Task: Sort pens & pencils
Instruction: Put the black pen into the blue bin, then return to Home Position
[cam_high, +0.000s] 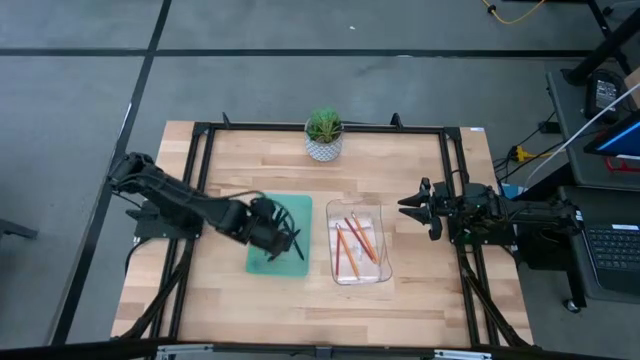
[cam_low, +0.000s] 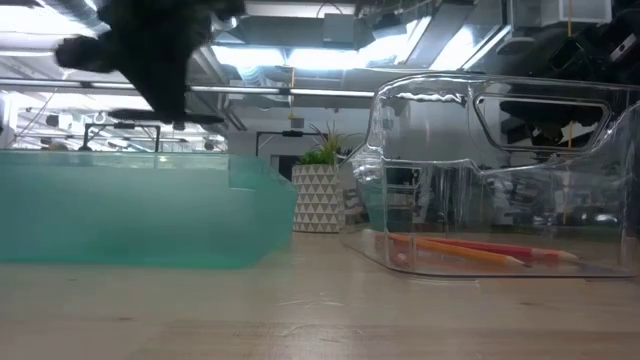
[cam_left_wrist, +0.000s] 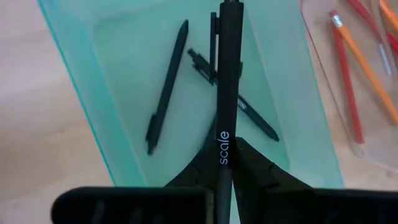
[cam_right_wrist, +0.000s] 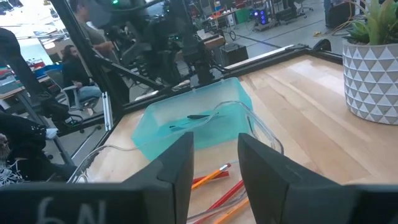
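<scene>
We are in a big robot lab or workshop. The wooden table stands on a grey concrete floor marked with dark lines. Beside it is a desk with a laptop and cables. Behind the table we see bright ceiling lights, metal frames, more machines, and people sitting at work benches.

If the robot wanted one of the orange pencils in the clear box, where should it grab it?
Probably mid-shaft, from straight above: the pencils lie flat in the open-topped clear box, whose walls block the sides. The right gripper, open, waits nearby.
</scene>
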